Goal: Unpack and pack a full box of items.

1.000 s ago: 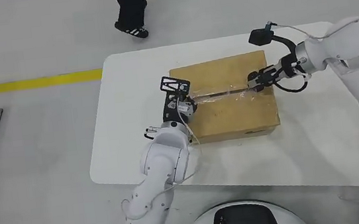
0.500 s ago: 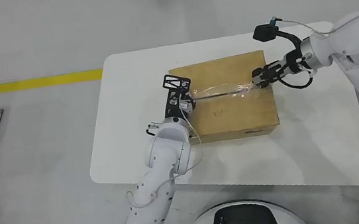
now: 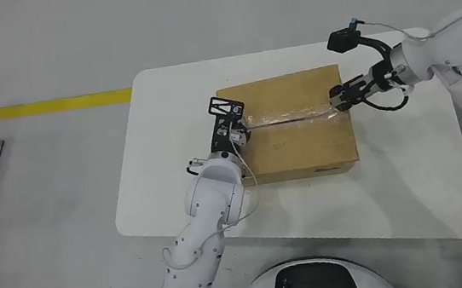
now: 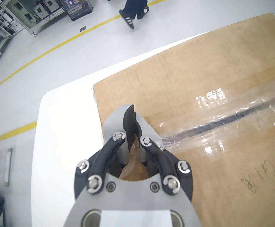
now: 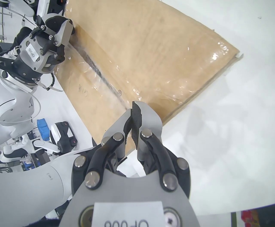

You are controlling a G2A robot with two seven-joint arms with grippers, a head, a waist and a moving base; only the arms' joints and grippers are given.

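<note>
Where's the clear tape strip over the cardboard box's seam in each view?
Top view: the clear tape strip crosses the brown cardboard box lid, from left gripper to right gripper.
Left wrist view: it runs across the lid from the left gripper.
Right wrist view: it stretches from the right gripper toward the left one.
Shared landmark: the left gripper.

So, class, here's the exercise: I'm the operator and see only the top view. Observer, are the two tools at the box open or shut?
Observer: The left tool is shut, its tip at the box edge by one end of the seam.
Operator: And the right?
Observer: The right tool is shut too, at the seam's other end.
Operator: The tape?
Observer: The tape is wrinkled, and the seam beneath shows as a dark gap.
</note>
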